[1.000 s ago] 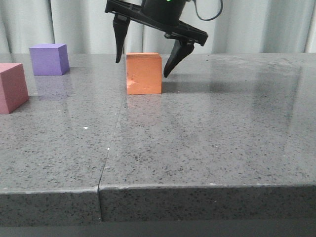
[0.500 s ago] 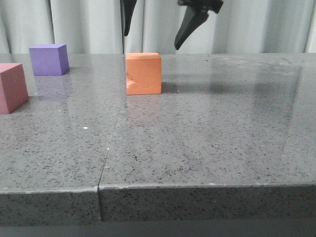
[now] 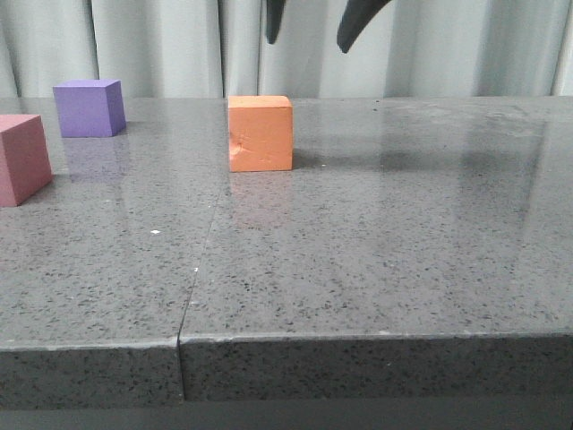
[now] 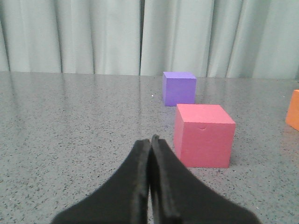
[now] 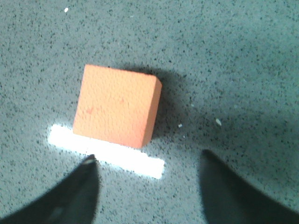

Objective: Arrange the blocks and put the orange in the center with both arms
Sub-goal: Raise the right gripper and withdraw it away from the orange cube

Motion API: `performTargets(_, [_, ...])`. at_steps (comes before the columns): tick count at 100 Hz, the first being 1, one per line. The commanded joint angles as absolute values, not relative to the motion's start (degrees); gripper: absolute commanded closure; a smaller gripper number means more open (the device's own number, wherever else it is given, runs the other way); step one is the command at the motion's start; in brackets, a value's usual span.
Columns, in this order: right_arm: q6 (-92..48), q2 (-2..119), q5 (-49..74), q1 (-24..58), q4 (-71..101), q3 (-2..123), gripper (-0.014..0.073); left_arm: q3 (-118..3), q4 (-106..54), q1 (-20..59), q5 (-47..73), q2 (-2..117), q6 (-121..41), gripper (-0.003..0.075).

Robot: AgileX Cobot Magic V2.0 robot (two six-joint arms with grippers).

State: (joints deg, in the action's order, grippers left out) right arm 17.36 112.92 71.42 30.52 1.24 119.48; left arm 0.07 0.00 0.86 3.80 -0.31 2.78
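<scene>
Right claw (image 3: 309,22) hangs spread wide, empty, above and to the right of the orange cube (image 3: 260,133) on the counter (image 3: 376,251) — looks like its centre spot. Left claw (image 4: 150,154) is pinched together, pink cube (image 4: 203,134) just ahead, purple cube (image 4: 179,87) beyond — probably next.

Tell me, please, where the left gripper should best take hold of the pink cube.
Probably across two opposite side faces of the pink cube, coming from above: it sits flat and upright, clear of the purple cube. The left gripper is shut and would need opening first.
</scene>
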Motion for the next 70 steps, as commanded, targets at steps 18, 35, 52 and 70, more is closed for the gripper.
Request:
performTargets(18, [16.3,104.7,73.8,30.3,1.1,114.3,0.0604,2.4,-0.6,1.4,-0.8,-2.0,2.9,0.0741])
performTargets(35, [16.3,100.8,70.0,30.3,0.9,108.0,0.0662,2.4,-0.6,1.4,-0.8,-2.0,2.9,0.0741])
performTargets(52, [16.3,95.0,64.7,30.3,0.9,98.8,0.0662,2.4,-0.6,1.4,-0.8,-2.0,2.9,0.0741])
performTargets(70, [16.3,87.1,55.9,30.3,0.8,86.4,0.0662,2.4,-0.6,1.4,-0.8,-2.0,2.9,0.0741])
